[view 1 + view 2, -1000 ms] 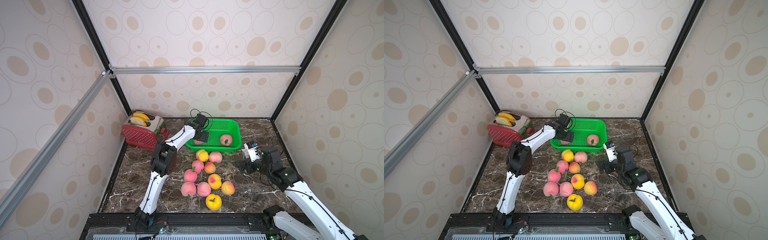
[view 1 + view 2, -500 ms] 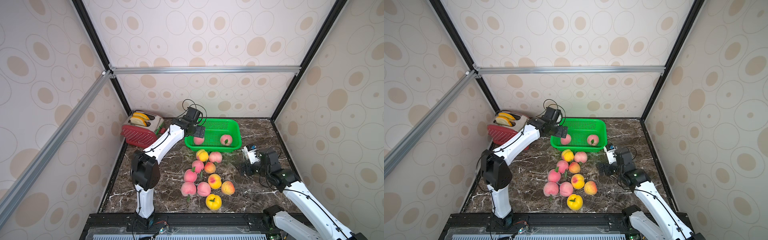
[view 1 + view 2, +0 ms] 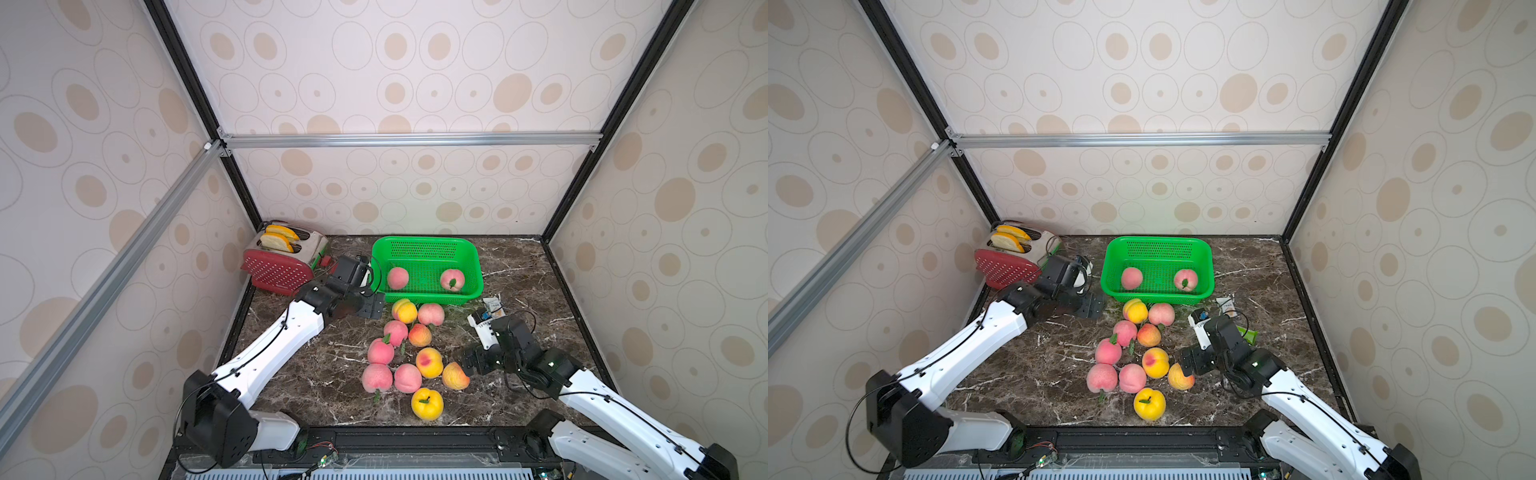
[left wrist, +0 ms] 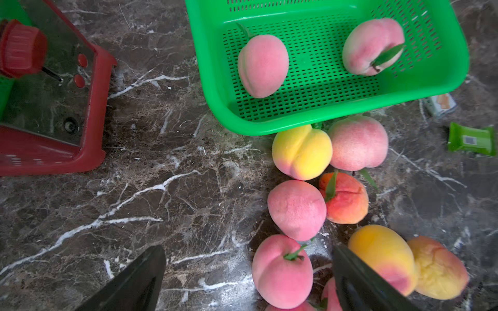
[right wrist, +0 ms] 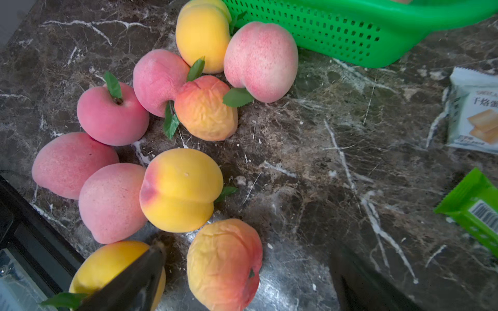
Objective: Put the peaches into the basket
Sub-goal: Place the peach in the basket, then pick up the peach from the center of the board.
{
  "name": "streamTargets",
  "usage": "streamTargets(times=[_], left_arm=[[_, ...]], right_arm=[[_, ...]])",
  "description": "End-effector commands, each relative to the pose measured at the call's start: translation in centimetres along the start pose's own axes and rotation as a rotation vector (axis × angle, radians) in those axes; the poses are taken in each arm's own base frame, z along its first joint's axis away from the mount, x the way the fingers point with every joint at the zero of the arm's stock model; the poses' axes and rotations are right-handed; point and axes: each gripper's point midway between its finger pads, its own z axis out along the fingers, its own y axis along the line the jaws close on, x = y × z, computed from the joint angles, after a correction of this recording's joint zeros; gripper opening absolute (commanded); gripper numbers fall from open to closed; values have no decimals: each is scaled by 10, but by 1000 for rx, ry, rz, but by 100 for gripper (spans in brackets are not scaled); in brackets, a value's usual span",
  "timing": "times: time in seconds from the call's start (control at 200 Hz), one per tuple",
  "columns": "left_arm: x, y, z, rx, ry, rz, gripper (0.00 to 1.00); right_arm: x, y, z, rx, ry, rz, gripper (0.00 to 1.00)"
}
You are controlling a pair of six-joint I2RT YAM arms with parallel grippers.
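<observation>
Two peaches [image 3: 397, 277] sit in green basket [image 3: 424, 249] at tabletop's [image 3: 311, 365] back edge; ten more cluster just in front. Empty w/ fingers [image 4: 134, 282] spread wide: left gripper [image 4: 248, 249] nr basket, right gripper [image 5: 248, 247] by orange-red peach [image 3: 455, 375].

In a top view we see the green basket [image 3: 424, 240] at the back of the marble table [image 3: 307, 365], holding two pink peaches [image 3: 397, 277] set well apart. Ten more fruits cluster on the table in front of it. The left gripper [image 3: 368, 305] hovers just beside the basket's near corner on the toaster [image 3: 277, 272] side. The right gripper [image 3: 468, 365] is just beside an orange peach [image 3: 455, 375].
</observation>
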Motion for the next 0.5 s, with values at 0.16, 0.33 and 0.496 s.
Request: streamTargets(times=[0.16, 0.33, 0.496], left_arm=[[23, -2, -20, 42, -5, -17, 99], [30, -4, -15, 63, 9, -27, 99], [43, -4, -9, 71, 35, -32, 99]], right_arm=[[29, 8, 9, 5, 54, 64, 100], [45, 12, 18, 1, 105, 62, 100], [49, 12, 24, 3, 122, 63, 100]])
